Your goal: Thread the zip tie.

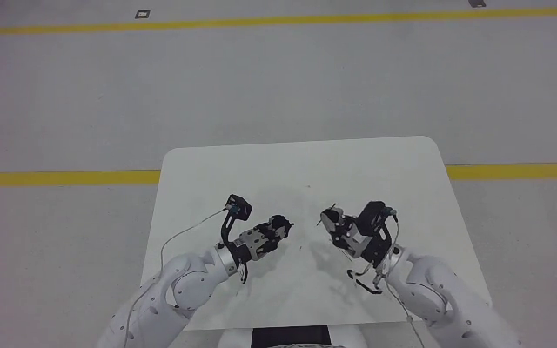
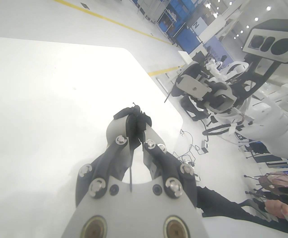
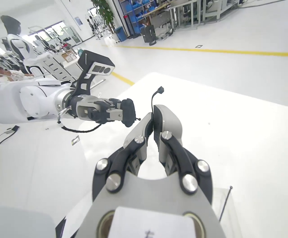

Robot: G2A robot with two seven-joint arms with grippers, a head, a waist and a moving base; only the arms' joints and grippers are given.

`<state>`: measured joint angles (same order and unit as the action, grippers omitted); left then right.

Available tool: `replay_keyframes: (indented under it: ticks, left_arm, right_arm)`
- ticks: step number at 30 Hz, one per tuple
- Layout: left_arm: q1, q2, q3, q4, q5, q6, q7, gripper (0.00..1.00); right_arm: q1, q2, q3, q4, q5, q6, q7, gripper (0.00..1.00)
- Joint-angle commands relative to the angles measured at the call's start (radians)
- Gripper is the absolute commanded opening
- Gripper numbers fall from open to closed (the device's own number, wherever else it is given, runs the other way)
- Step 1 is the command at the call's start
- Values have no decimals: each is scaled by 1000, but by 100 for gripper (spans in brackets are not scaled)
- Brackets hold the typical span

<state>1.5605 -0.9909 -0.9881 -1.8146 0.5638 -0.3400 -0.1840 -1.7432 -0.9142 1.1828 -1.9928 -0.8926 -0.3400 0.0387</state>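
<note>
As things stand now: nothing is threaded yet.
Right pincer (image 3: pixel 153 122): shut tight on a black zip tie (image 3: pixel 153 99). Its square head (image 3: pixel 160 89) sticks up past the fingertips on a bent bit of strap.
Left pincer (image 2: pixel 135 116): shut on a thin black strap (image 2: pixel 131 166). A tiny tip (image 2: pixel 134 104) pokes out in front.
Place: both hang over the white counter (image 1: pixel 348 165), near each other but apart.
Done: both pieces look picked up and held.
Left to do: I think the tip must be lined up with the head's hole and pushed through.

White rounded worktop (image 1: pixel 261 174), pale grey glossy floor (image 1: pixel 261 87), yellow floor lines (image 1: pixel 261 21), racks with blue bins (image 3: pixel 132 9), potted plant (image 3: pixel 102 9), bright ceiling spots (image 2: pixel 268 8)
</note>
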Motion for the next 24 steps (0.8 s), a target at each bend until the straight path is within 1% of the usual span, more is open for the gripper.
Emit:
replay_keyframes:
  ticks: [1,2,11,12,13,15,17,21,24]
  left_arm:
    - [0,0,0,0,0,0,0,0]
    - [0,0,0,0,0,0,0,0]
    - [0,0,0,0,0,0,0,0]
    - [0,0,1,1,-2,3,2,0]
    - [1,-4,7,4,-22,15,17,0]
    - [0,-10,16,12,-56,39,56,0]
    - [-2,-19,28,24,-109,58,90,0]
    - [-14,-31,48,47,-171,81,115,0]
    - [-20,-38,56,62,-224,90,127,0]
  right_arm:
    - [13,-2,-27,9,-18,0,-29,0]
    - [24,-1,-45,10,-32,0,-31,0]
    - [24,-1,-45,10,-32,0,-31,0]
    - [24,-1,-45,10,-32,0,-31,0]
    - [24,-1,-45,10,-33,2,-32,0]
    - [26,-5,-52,9,-55,7,-73,0]
    - [27,-10,-66,16,-109,14,-128,0]
    - [35,-22,-109,46,-191,23,-226,0]
    - [53,-32,-136,78,-243,29,-291,0]
